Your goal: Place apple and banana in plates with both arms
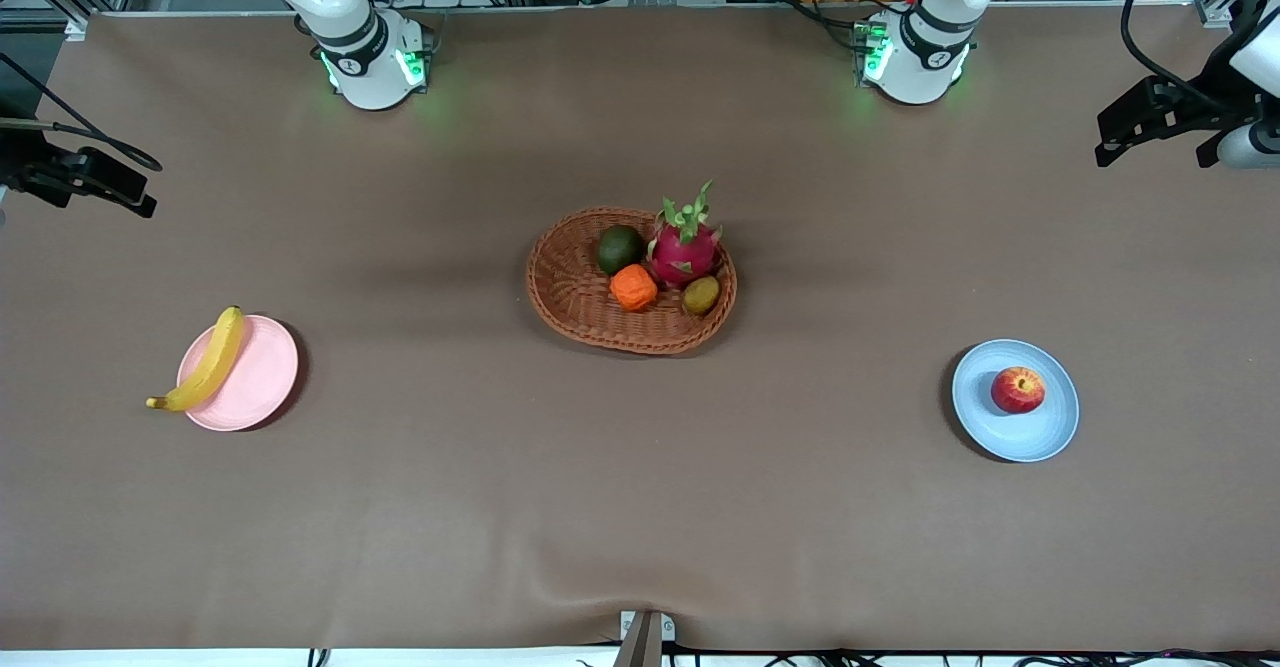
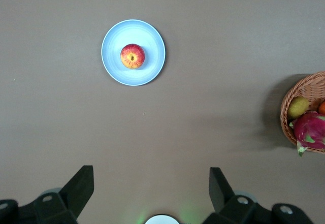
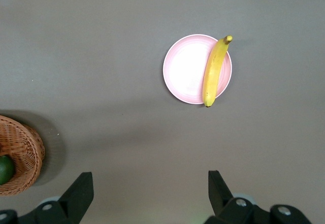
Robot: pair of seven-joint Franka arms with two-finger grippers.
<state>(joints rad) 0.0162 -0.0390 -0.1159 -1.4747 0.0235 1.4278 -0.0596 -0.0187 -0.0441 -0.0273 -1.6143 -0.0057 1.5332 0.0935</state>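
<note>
The red apple point(image 1: 1018, 389) sits in the light blue plate point(image 1: 1050, 432) toward the left arm's end of the table; both also show in the left wrist view, the apple point(image 2: 132, 56) on the plate point(image 2: 152, 43). The yellow banana point(image 1: 208, 362) lies across the pale pink plate point(image 1: 260, 372) toward the right arm's end, its stem tip over the rim; the right wrist view shows the banana point(image 3: 215, 70) and the plate point(image 3: 185, 69). My left gripper point(image 2: 151, 176) and right gripper point(image 3: 150, 178) are open, empty and raised high above bare table. In the front view they show at the side edges, left gripper point(image 1: 1150, 127), right gripper point(image 1: 90, 182).
A brown wicker basket point(image 1: 575, 292) stands mid-table with a pink dragon fruit point(image 1: 684, 250), a lumpy orange fruit point(image 1: 633, 287), a dark green fruit point(image 1: 620, 248) and a yellow-green fruit point(image 1: 701, 294). The brown cloth has a fold near the front edge.
</note>
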